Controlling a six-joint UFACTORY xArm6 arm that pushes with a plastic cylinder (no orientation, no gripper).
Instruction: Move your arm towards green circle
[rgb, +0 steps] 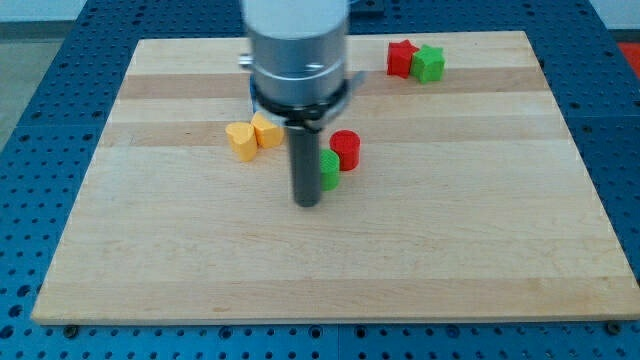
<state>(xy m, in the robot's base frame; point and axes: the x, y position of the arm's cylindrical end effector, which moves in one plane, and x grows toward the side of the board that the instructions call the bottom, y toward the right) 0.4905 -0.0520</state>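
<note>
The green circle (330, 170) is a small green round block near the middle of the wooden board, partly hidden behind my rod. A red round block (345, 149) stands touching it on its upper right. My tip (308, 203) rests on the board just left of and slightly below the green circle, very close to it or touching it.
Two yellow blocks (252, 136) sit together left of the rod. A red block (402, 58) and a green block (430, 63) sit side by side near the board's top right. The wooden board (150, 250) lies on a blue perforated table.
</note>
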